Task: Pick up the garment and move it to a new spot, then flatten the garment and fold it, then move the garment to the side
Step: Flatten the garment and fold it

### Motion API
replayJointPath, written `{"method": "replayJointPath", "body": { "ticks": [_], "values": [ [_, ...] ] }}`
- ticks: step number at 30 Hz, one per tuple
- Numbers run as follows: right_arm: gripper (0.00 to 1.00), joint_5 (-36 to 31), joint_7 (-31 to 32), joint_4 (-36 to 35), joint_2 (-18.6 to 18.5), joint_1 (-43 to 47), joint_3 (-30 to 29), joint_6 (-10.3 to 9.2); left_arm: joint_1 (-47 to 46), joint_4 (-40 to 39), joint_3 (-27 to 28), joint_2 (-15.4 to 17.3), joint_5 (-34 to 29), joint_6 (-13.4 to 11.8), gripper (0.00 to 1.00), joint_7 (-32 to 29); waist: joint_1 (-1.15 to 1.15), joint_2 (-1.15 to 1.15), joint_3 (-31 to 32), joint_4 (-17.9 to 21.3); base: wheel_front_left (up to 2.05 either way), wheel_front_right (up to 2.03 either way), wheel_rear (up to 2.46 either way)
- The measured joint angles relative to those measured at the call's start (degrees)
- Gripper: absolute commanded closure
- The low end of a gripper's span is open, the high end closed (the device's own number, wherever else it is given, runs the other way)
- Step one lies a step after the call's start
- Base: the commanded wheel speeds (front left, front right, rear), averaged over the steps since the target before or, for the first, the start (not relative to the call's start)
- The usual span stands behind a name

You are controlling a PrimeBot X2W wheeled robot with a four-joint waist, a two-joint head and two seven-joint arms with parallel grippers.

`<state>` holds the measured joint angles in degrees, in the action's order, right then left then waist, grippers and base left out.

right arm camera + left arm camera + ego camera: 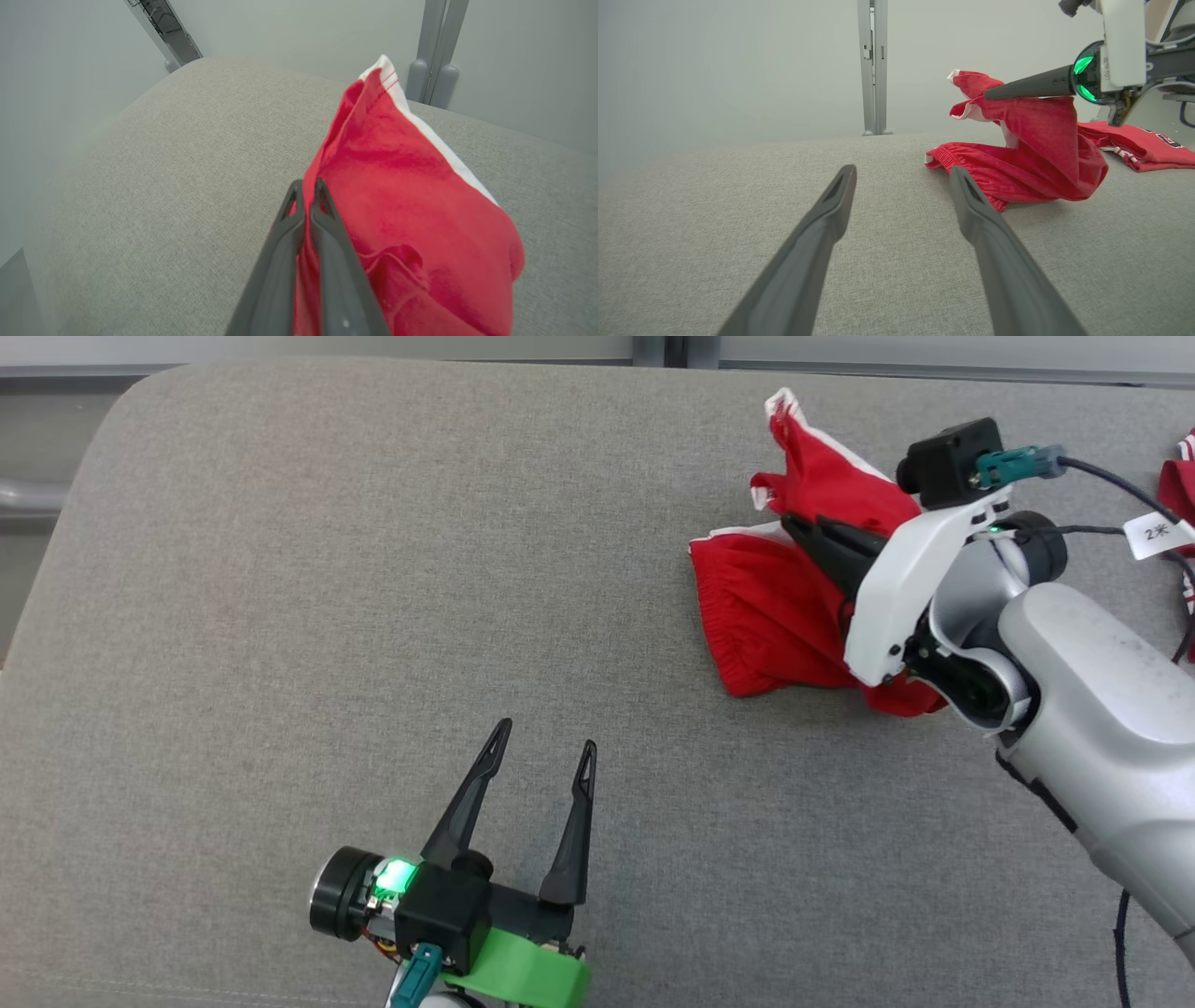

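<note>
One other red jersey (1143, 142) near garment (1036, 154) that is pinched by right hand (307, 184).

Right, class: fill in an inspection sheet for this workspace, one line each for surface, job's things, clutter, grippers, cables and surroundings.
Surface: grey fabric surface, rounded far corner, no stains seen.
Job's things: red shorts with white trim, crumpled; one part is lifted, the elastic waistband end lies on the surface.
Clutter: red jersey lying flat beyond the shorts.
Grippers: left gripper open, over bare fabric, holding nothing; right gripper shut on the shorts.
Cables: black cable running from the right wrist camera, carrying a white tag.
Surroundings: pale wall and a metal post behind the surface.
</note>
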<state>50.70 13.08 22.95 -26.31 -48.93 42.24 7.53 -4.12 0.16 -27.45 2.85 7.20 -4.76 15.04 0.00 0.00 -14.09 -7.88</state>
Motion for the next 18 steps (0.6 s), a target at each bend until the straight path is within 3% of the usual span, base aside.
{"method": "replayJointPath", "body": {
  "ticks": [10,11,12,18],
  "values": [
    [1.00,-1.55,-0.08,3.13,6.48,3.25,0.58,0.00,-1.32,0.07,-1.20,0.00,0.83,-0.34,0.00,0.00,0.00,0.00,-1.93,-1.86,0.00,0.00,0.00],
    [0.16,-1.56,-0.32,3.38,7.00,3.60,0.76,0.00,-1.34,0.14,-1.25,0.00,0.85,-0.36,0.00,0.00,0.00,0.00,-2.05,-2.01,0.00,0.00,0.00],
    [0.00,-1.57,-0.90,3.45,7.35,3.89,0.81,0.00,-1.34,0.20,-1.25,0.00,0.87,-0.37,0.00,0.00,0.00,0.00,-2.11,-2.09,0.00,0.00,0.00],
    [0.00,-0.32,-7.92,-0.48,8.24,6.16,1.09,0.00,-1.21,0.64,-0.82,0.00,1.04,-0.54,0.00,0.00,0.00,0.00,-1.01,-1.59,0.00,0.00,0.00]
  ]
}}
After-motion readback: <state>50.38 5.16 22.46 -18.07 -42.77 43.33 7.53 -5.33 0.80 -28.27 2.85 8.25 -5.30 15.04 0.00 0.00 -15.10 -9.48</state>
